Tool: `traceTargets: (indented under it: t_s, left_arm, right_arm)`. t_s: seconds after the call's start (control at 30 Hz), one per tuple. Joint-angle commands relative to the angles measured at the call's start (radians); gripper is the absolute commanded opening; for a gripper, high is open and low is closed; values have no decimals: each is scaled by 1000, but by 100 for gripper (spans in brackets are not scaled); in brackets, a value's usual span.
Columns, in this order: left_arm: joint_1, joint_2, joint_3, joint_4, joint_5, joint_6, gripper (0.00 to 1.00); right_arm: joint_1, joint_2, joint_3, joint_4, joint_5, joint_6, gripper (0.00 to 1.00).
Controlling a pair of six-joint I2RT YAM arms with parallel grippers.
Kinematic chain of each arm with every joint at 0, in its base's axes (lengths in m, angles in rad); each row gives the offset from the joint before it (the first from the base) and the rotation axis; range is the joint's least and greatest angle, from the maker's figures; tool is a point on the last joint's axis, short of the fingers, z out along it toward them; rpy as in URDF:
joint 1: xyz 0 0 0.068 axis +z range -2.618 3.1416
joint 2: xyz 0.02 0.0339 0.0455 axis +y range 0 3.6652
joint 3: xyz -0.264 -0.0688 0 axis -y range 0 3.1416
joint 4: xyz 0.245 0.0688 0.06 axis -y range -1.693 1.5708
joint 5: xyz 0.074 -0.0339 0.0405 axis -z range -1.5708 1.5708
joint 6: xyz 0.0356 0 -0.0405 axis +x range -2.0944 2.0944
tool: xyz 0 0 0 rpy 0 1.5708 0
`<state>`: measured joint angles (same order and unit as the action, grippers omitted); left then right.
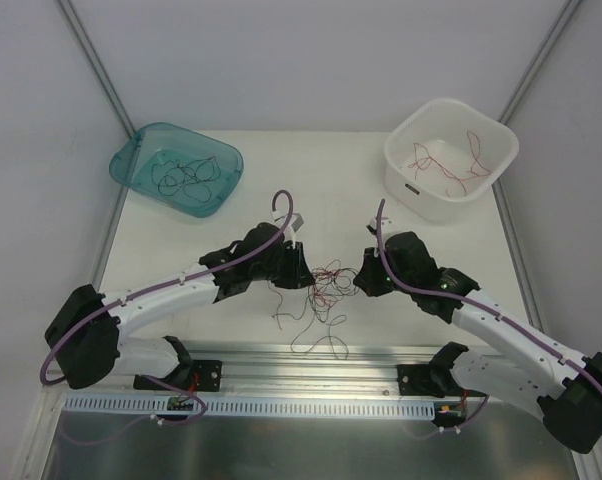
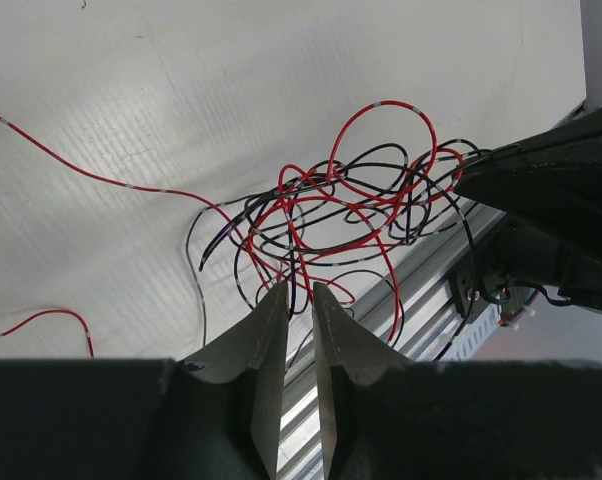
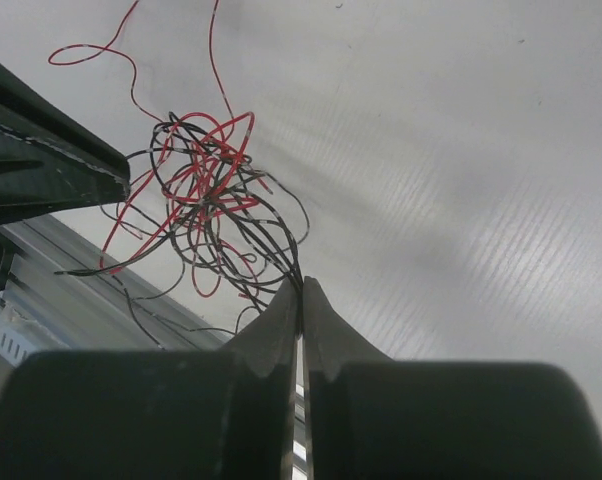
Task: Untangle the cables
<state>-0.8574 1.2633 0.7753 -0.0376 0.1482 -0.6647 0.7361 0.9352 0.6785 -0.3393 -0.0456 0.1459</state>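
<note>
We judge the sorting partly done: black strands [image 1: 186, 172] lie in the teal bin [image 1: 124, 168], red strands [image 1: 451, 160] in the white bin [image 1: 409, 188]. The knotted cables [image 1: 326, 282] sit mid-counter [image 1: 321, 180]. The right pincer [image 3: 299, 286] is pressed together, pinching them. The left pincer [image 2: 299, 292] is slightly spread.

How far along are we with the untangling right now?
Done: black wires lie in the teal bin, red wires in the white bin. In hand: the right gripper is shut on the tangle; the left gripper is slightly open at its edge. Left: that red-and-black tangle and loose strands beside it.
</note>
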Motion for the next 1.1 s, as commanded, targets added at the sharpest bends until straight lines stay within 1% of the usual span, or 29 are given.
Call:
traceTargets:
  t_s: [0.0, 0.03, 0.13, 0.2, 0.27, 0.43, 0.6, 0.8, 1.0, 1.07]
  left_arm:
    - [0, 18, -11, 73, 28, -41, 16]
    - [0, 22, -13, 76, 28, -42, 17]
    - [0, 33, -11, 76, 34, -42, 25]
    - [0, 31, -24, 79, 24, -41, 29]
    - [0, 21, -34, 85, 16, -36, 29]
    - [0, -2, -76, 102, 8, -13, 24]
    - [0, -44, -122, 160, 17, 36, 21]
    - [0, -33, -159, 267, 50, 74, 24]
    - [-2, -28, -186, 318, 51, 59, 23]
    - [-2, -50, -191, 324, 44, 50, 28]
  right_arm:
    - [11, -26, 18, 40, -23, 14, 1]
    - [13, -29, 18, 40, -25, 14, 0]
    - [14, -29, 16, 37, -22, 12, 1]
    - [14, -33, 15, 36, -16, 11, 1]
    - [14, -36, 15, 33, -8, 11, 1]
    - [16, -41, 16, 31, -10, 11, 0]
    - [16, -42, 18, 33, -19, 11, 1]
    - [16, -41, 26, 42, -33, 12, 1]
    - [17, -38, 27, 45, -40, 12, 1]
    - [16, -33, 27, 43, -39, 14, 1]
